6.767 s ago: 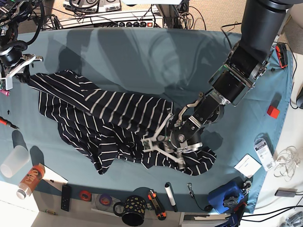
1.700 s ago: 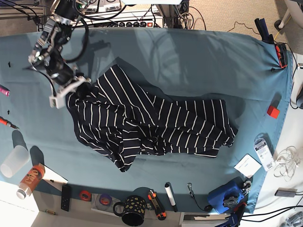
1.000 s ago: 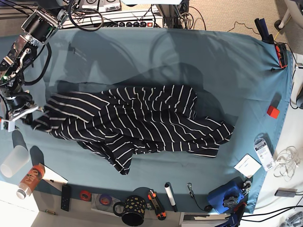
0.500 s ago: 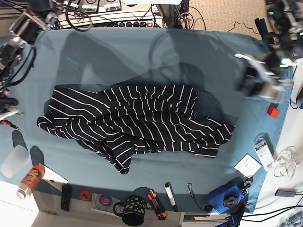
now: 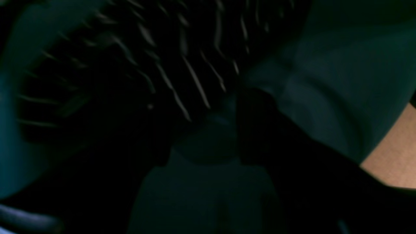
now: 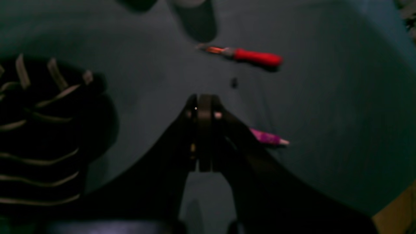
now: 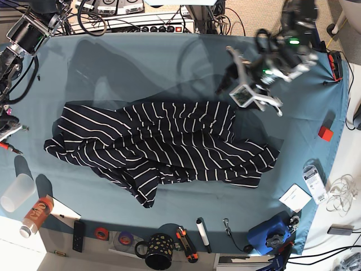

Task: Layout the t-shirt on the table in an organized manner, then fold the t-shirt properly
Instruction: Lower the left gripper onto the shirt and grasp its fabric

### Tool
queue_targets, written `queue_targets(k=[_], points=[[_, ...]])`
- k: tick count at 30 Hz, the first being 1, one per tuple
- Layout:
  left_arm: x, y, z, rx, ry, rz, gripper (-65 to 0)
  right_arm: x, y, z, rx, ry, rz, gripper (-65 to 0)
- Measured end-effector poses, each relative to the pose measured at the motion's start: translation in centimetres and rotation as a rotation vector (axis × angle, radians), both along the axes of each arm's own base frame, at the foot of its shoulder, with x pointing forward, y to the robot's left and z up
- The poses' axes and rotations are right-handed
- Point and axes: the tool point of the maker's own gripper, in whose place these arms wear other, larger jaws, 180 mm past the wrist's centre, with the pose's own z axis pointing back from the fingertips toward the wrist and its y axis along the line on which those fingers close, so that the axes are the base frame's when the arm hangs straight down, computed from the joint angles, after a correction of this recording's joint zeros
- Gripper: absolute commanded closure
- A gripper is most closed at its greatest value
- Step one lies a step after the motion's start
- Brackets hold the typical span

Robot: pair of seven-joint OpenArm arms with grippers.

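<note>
The dark t-shirt (image 7: 163, 147) with thin white stripes lies crumpled and stretched sideways across the middle of the teal table (image 7: 169, 62). My left gripper (image 7: 240, 84) moves blurred high over the shirt's upper right edge, jaws open and holding nothing. Its wrist view shows striped cloth (image 5: 182, 65) ahead and bare table (image 5: 341, 81) to the right. My right gripper (image 7: 8, 127) is at the table's left edge, clear of the shirt. In its wrist view the gripper (image 6: 201, 100) is shut on nothing, with the shirt's end (image 6: 39, 130) to its left.
A red-handled tool (image 6: 256, 57) and a pink pen (image 6: 268, 138) lie by the right gripper. A plastic cup (image 7: 17, 192), an orange bottle (image 7: 35, 214), a dotted mug (image 7: 158, 251) and small tools line the front edge. A red block (image 7: 325, 133) sits at the right.
The left arm has swung in from the right edge to the shirt's upper right, its jaws wider. The right gripper has let go of the shirt's left end. The shirt lies still.
</note>
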Motion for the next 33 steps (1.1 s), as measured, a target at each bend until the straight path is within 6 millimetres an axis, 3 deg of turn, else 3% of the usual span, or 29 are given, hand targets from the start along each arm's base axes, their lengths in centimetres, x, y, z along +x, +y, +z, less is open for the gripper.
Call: queue_targets(k=[1,3,5,8,16,20,22,26,30,33], points=[[0.3,0.5,-1.2,0.021,0.016,0.042,-31.6,0.0,0.4,-0.2,0.014,0.01,0.019,-0.4],[1.3,1.4,-3.4,0.036,0.061,0.122,-31.6,-0.1,1.0,-0.8,0.037,0.045,0.051,-10.4],[2.2,1.8,-4.8,0.023,0.121,0.157,-31.6,-0.2,1.6,-1.1,0.064,0.05,0.068,-16.1],[2.8,1.0,-5.8,-0.022,0.215,0.105,-31.6,0.0,2.2,-1.3,0.1,0.044,0.084,-16.1],[5.3,-1.4,-4.9,-0.149,0.231,0.064,-31.6,-0.3,2.5,-1.7,0.122,0.058,0.086,-16.1],[6.6,-2.0,-6.1,-0.182,0.262,0.084,-30.8,-0.3,2.5,-1.7,0.122,0.058,0.086,-16.1],[7.2,-2.1,-6.7,-0.206,0.283,0.092,-24.0,-0.2,2.5,-1.6,0.124,0.053,0.089,-16.0],[7.2,-1.6,-7.1,-0.195,0.335,0.11,-1.0,0.1,3.1,-1.6,0.154,0.036,0.107,-16.0],[5.3,-0.5,-6.4,-0.166,0.463,0.117,0.0,0.4,4.6,-1.7,0.233,0.013,0.153,-16.0],[5.8,1.9,-3.4,-0.181,0.443,0.189,0.0,0.6,5.4,-1.7,0.269,0.0,0.175,-16.0]])
